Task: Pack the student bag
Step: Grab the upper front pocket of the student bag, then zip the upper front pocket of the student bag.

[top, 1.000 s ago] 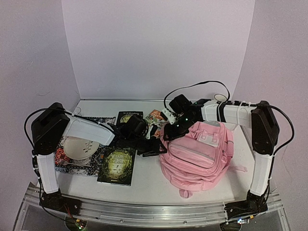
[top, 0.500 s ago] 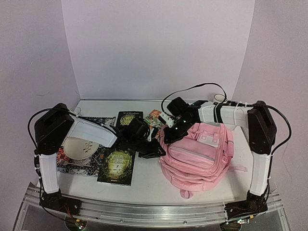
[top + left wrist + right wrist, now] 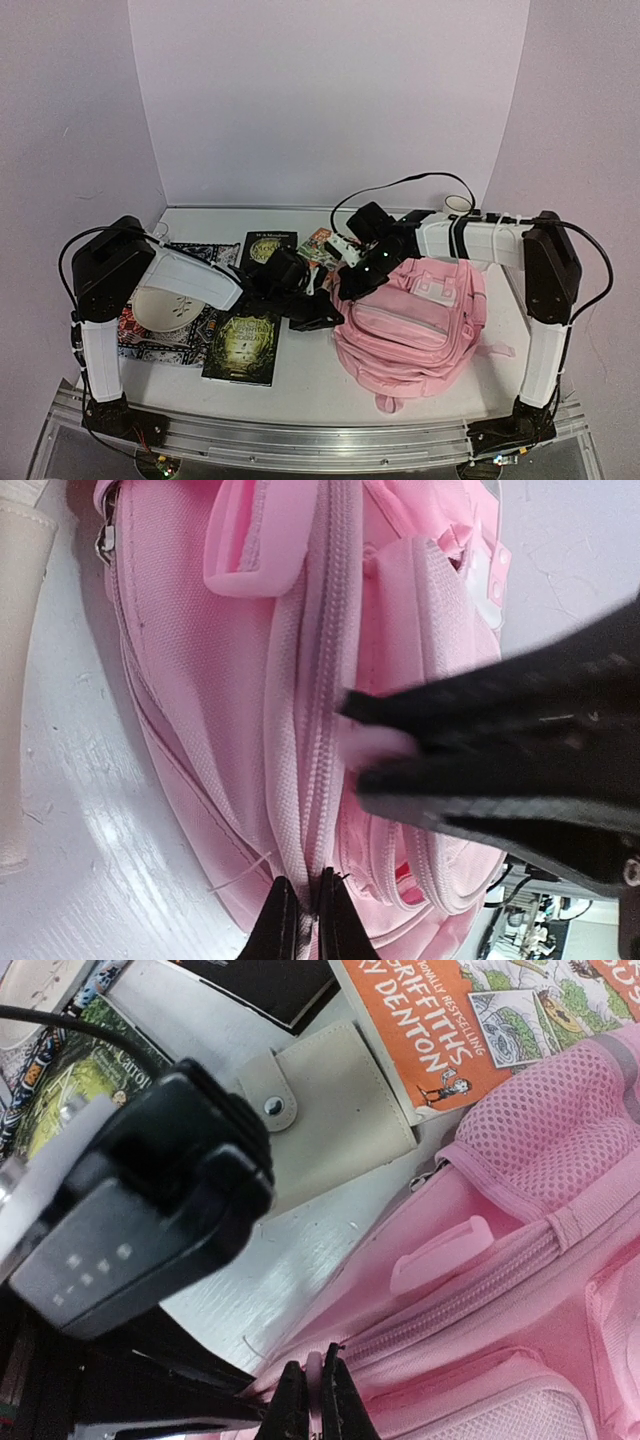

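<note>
The student bag (image 3: pixel 415 320), a pink backpack, lies on the white table right of centre. My left gripper (image 3: pixel 326 314) is at the bag's left edge. In the left wrist view it (image 3: pixel 300 925) is shut on the fabric beside a closed zip (image 3: pixel 330 660). My right gripper (image 3: pixel 352 280) is just behind it at the bag's upper left corner. In the right wrist view it (image 3: pixel 308 1400) is shut on a pink zip pull of the bag (image 3: pixel 520 1290). The two grippers are close together. The left wrist view shows the right fingers (image 3: pixel 470 720) holding that pull.
A dark green book (image 3: pixel 243 345) lies left of the bag. A black book (image 3: pixel 268 245) and an orange book (image 3: pixel 450 1020) lie behind, with a beige wallet (image 3: pixel 320 1110) beside them. A white plate (image 3: pixel 165 305) sits on a patterned cloth at left. A white cup (image 3: pixel 458 203) stands at back right.
Both grippers have shifted slightly towards the near side at the bag's left edge, and they stay shut. The bag's upper left corner has moved a little with them.
</note>
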Controlling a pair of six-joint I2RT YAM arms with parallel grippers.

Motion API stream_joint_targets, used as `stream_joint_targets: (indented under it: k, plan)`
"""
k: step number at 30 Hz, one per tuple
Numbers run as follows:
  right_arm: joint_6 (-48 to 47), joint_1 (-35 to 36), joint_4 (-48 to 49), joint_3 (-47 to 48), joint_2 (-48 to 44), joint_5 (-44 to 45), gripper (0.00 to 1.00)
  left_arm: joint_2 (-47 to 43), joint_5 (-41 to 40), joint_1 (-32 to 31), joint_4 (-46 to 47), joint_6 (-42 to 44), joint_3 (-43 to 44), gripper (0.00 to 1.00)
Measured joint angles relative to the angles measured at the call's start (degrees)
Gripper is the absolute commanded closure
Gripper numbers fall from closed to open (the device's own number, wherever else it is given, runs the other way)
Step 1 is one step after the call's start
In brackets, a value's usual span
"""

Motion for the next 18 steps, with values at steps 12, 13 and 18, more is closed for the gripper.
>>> stream_joint_targets:
  k: [12,13,18]
  plan:
    - [-7.7,1.9,5.5,-11.5,-11.4,-2.2,1.0,0.0,2.9,0.3,3.7,-3.0,-1.3,1.0]
    - [-8.3,2.2,5.9,-12.2,-11.7,-2.5,1.0,0.0,3.0,0.4,3.7,-3.0,-1.3,1.0]
    - [-11.1,4.3,6.0,-14.8,-12.5,-4.1,1.0,0.0,3.5,0.9,3.7,-3.4,-1.3,1.0]
